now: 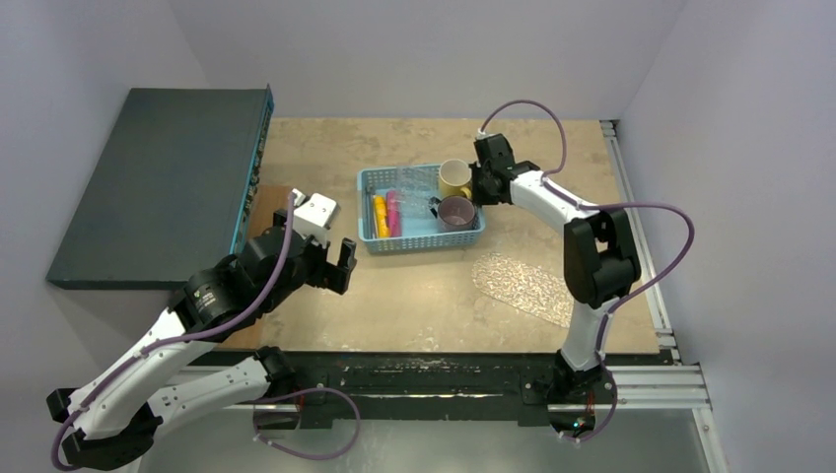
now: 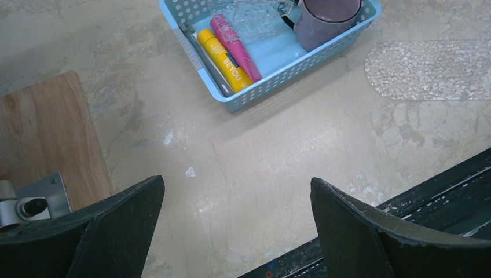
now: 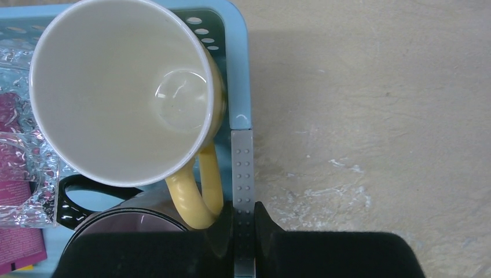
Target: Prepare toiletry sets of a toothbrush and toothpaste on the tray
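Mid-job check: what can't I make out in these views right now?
Toothbrushes: top view, too pale and small to find in the basket.
Clear wrapping: left wrist view, cut by the top edge; contents unclear.
Purple mug: right wrist view, mostly behind the right claw.

Yellow-orange tube (image 2: pixel 223 59) and magenta-pink tube (image 2: pixel 237 40) lying side by side, touching, inside blue basket (image 2: pixel 289 72), clear crinkled oblong tray (image 2: pixel 431 69) lying flat, apart from basket

Pale grey walls (image 1: pixel 414 49) are enclosing a mottled tan tabletop (image 1: pixel 424 296); left of the left gripper (image 2: pixel 236 182) a wooden board (image 2: pixel 46 133) is lying, a dark slab (image 1: pixel 158 187) beyond it.
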